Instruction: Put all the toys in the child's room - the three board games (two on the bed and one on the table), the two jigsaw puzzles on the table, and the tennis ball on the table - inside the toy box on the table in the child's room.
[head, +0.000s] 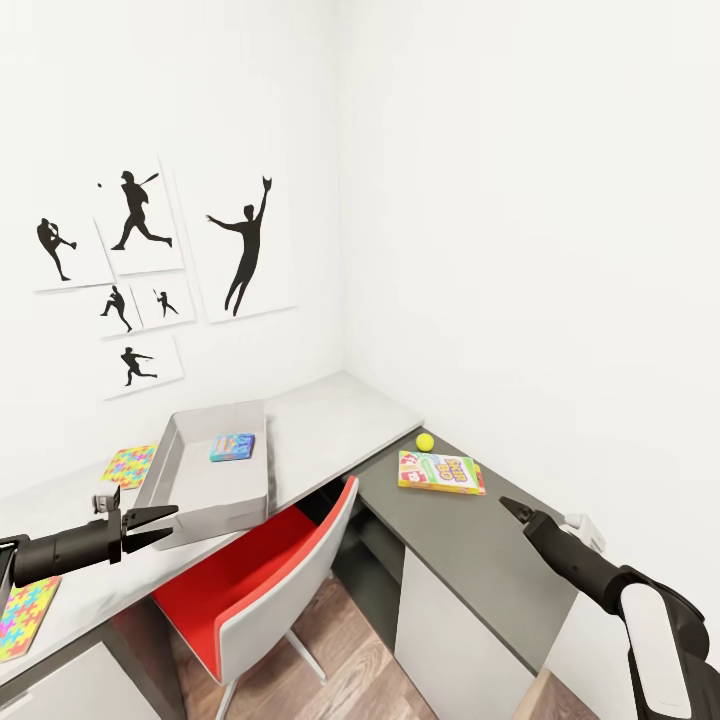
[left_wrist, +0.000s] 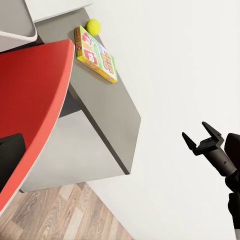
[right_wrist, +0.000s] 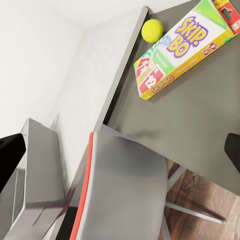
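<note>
The grey toy box (head: 200, 490) stands on the pale table (head: 330, 420) with a blue board game (head: 232, 446) lying inside it. One jigsaw puzzle (head: 130, 464) lies left of the box, another (head: 22, 615) at the near left edge. A Skip-Bo board game (head: 441, 472) (left_wrist: 95, 52) (right_wrist: 182, 47) rests on the dark desk section beside the tennis ball (head: 425, 441) (left_wrist: 93, 26) (right_wrist: 152, 30). My left gripper (head: 155, 526) hovers open just in front of the toy box. My right gripper (head: 515, 508) (left_wrist: 203, 138) is open and empty, short of the Skip-Bo box.
A red and grey chair (head: 270, 580) is tucked under the desk corner between my arms. White walls close the corner, the left one carrying black sports silhouette pictures (head: 160, 270). Wood-plank floor (head: 350, 660) shows below the desk.
</note>
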